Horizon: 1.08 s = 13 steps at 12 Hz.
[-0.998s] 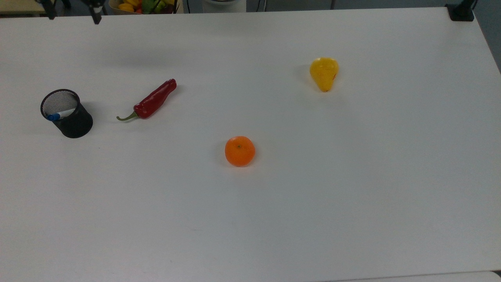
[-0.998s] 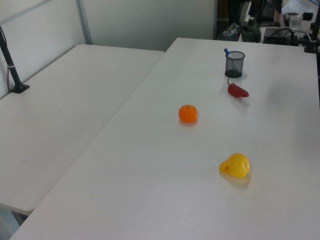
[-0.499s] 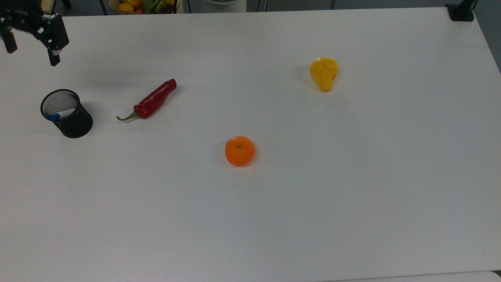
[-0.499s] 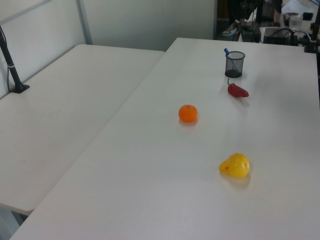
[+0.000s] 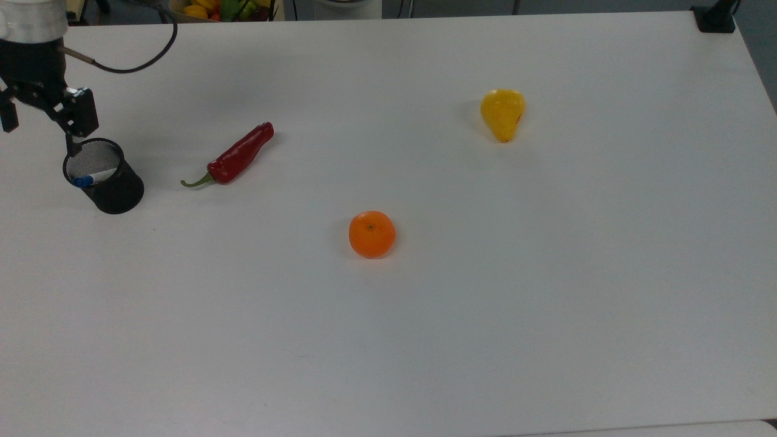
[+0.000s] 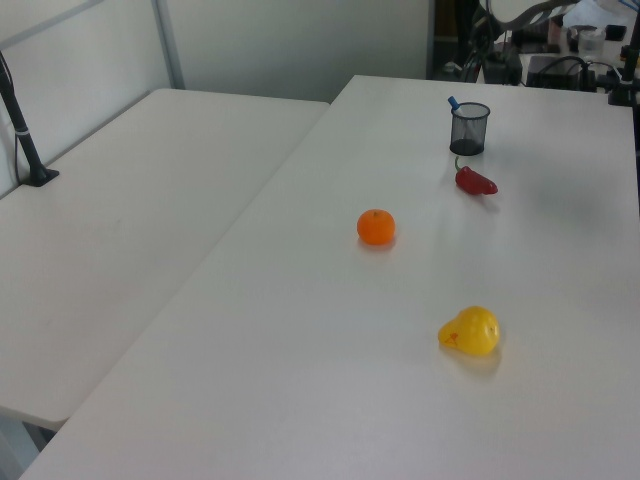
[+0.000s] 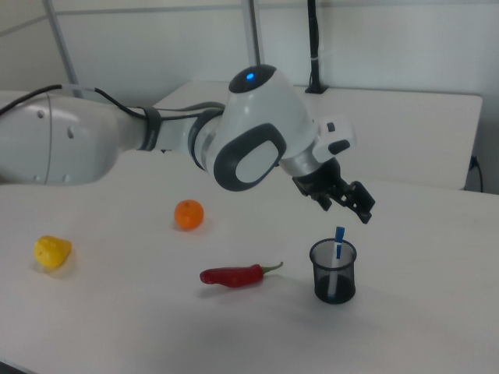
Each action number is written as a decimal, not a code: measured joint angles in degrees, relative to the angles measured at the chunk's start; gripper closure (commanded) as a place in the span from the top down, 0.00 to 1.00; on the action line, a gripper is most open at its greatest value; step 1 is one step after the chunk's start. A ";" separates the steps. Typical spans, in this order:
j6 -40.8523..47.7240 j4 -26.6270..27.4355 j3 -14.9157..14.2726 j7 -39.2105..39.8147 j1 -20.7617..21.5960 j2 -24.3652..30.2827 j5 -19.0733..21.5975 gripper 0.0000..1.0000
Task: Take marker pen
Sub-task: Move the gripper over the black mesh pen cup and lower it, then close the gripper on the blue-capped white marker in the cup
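Right view: the white arm (image 7: 156,132) reaches across; the gripper (image 7: 347,204) hangs above the black mesh cup (image 7: 334,271).
Top view: gripper (image 5: 37,121) at the upper left of the frame, by the cup's rim (image 5: 103,175).
Jaws: spread apart, holding and touching nothing.
Marker pen (image 7: 337,248): upright inside the cup, blue cap above the rim.
Left view: cup at upper right, red chili (image 6: 476,181) just below it.

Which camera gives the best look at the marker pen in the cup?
The right view: the marker pen stands upright in the pen cup, blue top protruding. The top view shows it leaning inside; the left view shows a small blue tip.
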<state>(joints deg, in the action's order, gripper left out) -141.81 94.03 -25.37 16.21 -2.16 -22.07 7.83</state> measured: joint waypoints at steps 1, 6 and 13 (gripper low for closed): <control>-1.03 0.01 0.01 -0.02 0.01 -0.94 0.02 0.92; -8.21 1.80 1.69 -0.16 0.10 -5.68 0.91 0.76; -8.48 2.50 2.26 -0.23 0.14 -5.80 1.42 0.00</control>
<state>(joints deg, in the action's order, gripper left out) -150.30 96.52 -23.11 15.97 -2.01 -27.87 9.25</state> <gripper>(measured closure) 0.797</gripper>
